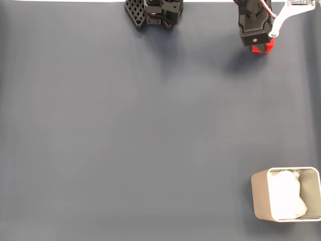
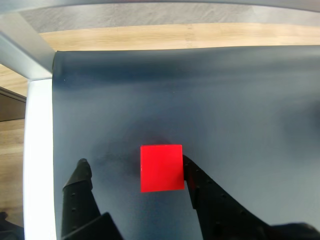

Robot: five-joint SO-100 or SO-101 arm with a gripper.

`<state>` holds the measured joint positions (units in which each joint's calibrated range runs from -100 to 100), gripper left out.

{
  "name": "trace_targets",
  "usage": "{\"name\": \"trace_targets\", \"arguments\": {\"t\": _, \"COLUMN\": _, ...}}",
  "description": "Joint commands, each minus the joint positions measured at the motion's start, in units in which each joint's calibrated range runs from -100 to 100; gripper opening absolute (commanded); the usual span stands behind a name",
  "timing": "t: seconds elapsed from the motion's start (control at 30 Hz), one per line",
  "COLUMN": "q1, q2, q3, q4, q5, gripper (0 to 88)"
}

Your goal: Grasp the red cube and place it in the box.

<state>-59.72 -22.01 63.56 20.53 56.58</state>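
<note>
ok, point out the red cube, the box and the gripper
red cube (image 2: 161, 167), wrist view, top face.
box (image 1: 259, 196), fixed view, left wall.
gripper (image 2: 135, 167), wrist view, midway between fingertips, open around the cube.

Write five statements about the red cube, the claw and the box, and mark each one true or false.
1. The red cube lies between the fingers of the claw. True.
2. The cube is already inside the box. False: it is on the dark mat, far from the box.
3. The box holds white paper-like lining. True.
4. The claw is shut tight on the cube. False: there is a gap on one side.
5. The cube is blue. False: red.
</note>
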Motion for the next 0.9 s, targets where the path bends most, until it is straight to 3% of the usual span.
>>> {"name": "trace_targets", "arguments": {"t": 0.0, "q1": -0.1, "q2": -0.1, "q3": -1.0, "q4": -0.3, "q5": 0.7, "gripper": 37.2}}
{"name": "trace_targets", "arguments": {"t": 0.87, "q1": 0.2, "q2": -0.7, "q3": -1.8, "q4": 1.6, "q5": 1.2, "gripper": 9.8}}
